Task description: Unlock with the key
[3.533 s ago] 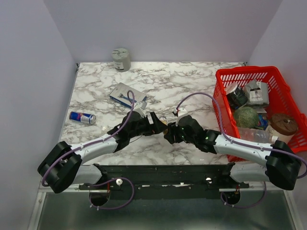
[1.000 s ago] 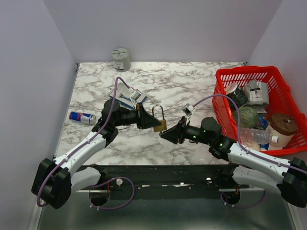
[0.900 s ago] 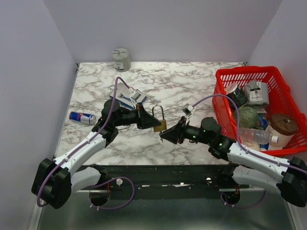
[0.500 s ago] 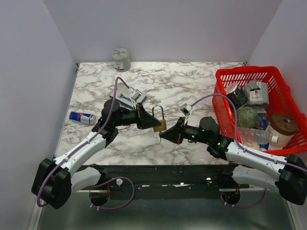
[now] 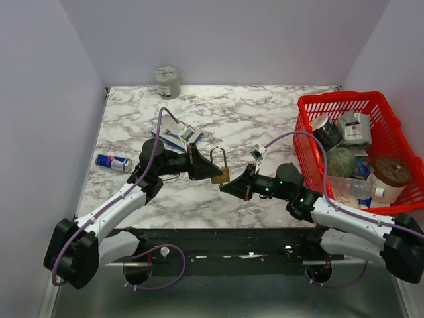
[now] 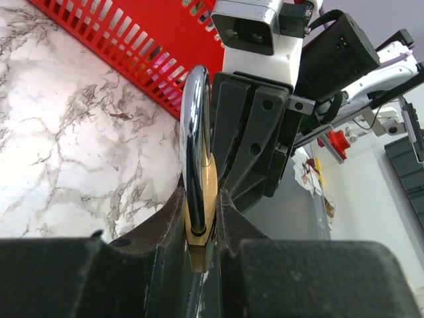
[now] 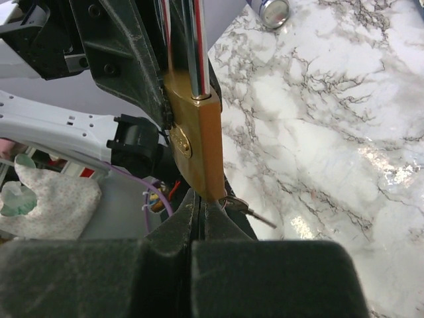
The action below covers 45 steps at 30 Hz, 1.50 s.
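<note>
The padlock (image 5: 222, 175) hung in the air over the middle of the desk, somewhat nearer the near edge than the far one, its brass body low and its steel shackle rising above it; the left gripper (image 5: 213, 173) reached in from the left side and was clenched on the brass body, one finger pressed against each broad face, as the left wrist view showed plainly; the right gripper (image 5: 224, 188) came in from the right and sat just below and beside the lock's underside, its fingertips pressed together with only a thin seam between them; in the right wrist view the key (image 7: 250, 212) showed as a small piece of bright metal sticking out to one side of those closed tips, right under the bottom of the brass body, so the right gripper was clamped on the key, though the part between the pads was hidden and I could not tell whether the blade had entered the lock; a red basket (image 5: 341, 98) full of assorted items stood against the right edge; a blue drink can (image 5: 113, 162) lay on its side near the left edge; a flat blue-and-white box (image 5: 171, 132) lay just behind the left arm's wrist; a grey tin (image 5: 167, 82) stood at the far edge toward the left corner.
</note>
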### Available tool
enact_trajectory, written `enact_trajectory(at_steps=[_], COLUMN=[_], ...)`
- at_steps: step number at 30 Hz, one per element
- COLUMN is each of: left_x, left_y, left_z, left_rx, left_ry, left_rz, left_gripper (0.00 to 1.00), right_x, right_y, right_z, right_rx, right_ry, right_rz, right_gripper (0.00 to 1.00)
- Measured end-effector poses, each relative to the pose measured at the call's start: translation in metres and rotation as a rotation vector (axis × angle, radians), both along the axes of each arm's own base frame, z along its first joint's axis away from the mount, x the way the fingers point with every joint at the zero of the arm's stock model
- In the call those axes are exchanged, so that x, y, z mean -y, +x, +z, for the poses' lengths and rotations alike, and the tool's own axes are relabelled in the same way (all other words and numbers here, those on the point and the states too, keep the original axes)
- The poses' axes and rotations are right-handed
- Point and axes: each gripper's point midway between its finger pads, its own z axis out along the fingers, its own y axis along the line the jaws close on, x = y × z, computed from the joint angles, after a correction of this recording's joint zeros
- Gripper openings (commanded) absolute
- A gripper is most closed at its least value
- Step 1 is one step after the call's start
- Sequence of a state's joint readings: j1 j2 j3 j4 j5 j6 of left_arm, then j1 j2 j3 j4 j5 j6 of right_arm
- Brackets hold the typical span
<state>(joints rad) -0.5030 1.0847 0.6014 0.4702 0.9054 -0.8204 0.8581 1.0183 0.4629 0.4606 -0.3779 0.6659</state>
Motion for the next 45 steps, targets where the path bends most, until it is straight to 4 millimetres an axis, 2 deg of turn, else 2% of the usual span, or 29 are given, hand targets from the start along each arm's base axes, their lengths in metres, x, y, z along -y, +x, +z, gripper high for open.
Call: enact_trajectory(at_steps=[8,29,34,45], left_x=[0.002,0.016,0.017,0.019], left_y=[-0.006,-0.021,-0.022,-0.027], left_z=[0.001,-0.009,-0.003,0.019], left_rx=[0.008,0.064,0.080,0.127], left_ry=[-0.015,0.021,0.002,-0.071], left_rz=[-0.034,-0.071,-0.075,-0.098], left_gripper=[0.00,0.00,0.00,0.00], right_x=[0.005,0.017,0.019,0.023], right_y=[-0.002,-0.011,-0.011,-0.015], right_z=[0.005,-0.006,-0.001,0.027], right_rx=[0.000,-0.019,-0.016,-0.012], right_ry=[0.021,-0.045,-0.029,0.079], right_rz=[-0.019,-0.022,-0.018,0.033], right_gripper=[0.01,0.01,0.01,0.01])
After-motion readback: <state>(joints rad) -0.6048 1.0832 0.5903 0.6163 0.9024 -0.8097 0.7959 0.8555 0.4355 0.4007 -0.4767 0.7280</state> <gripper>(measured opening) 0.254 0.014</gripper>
